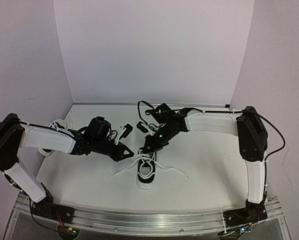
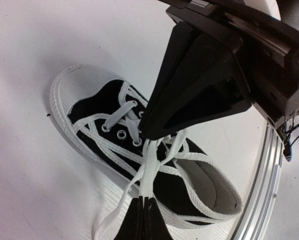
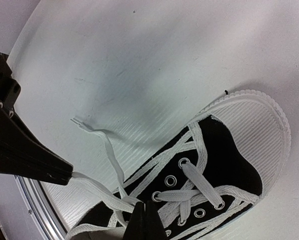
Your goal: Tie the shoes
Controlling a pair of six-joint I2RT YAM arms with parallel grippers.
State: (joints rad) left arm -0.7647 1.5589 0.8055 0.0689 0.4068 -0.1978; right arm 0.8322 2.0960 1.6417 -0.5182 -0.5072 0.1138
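Note:
One black-and-white sneaker [image 1: 146, 172] lies mid-table, heel toward the near edge, its white laces spread to both sides. My left gripper [image 1: 127, 151] is shut on a doubled strand of lace [image 2: 148, 170] pulled out from the shoe's tongue; the wrist view shows its tips [image 2: 143, 201] pinching it. My right gripper [image 1: 148, 146] is shut on the laces at the top eyelets, its tips [image 3: 147, 214] pressed on the crossing. The shoe fills both wrist views [image 2: 77, 90] [image 3: 229, 160]. The second sneaker [image 1: 57, 125] sits at the far left, mostly hidden behind my left arm.
Two small black cameras sit on the grippers. A loose lace end [image 1: 177, 172] trails right of the shoe and another [image 1: 120, 171] trails left. White walls enclose the back and sides. A metal rail [image 1: 149, 220] runs along the near edge.

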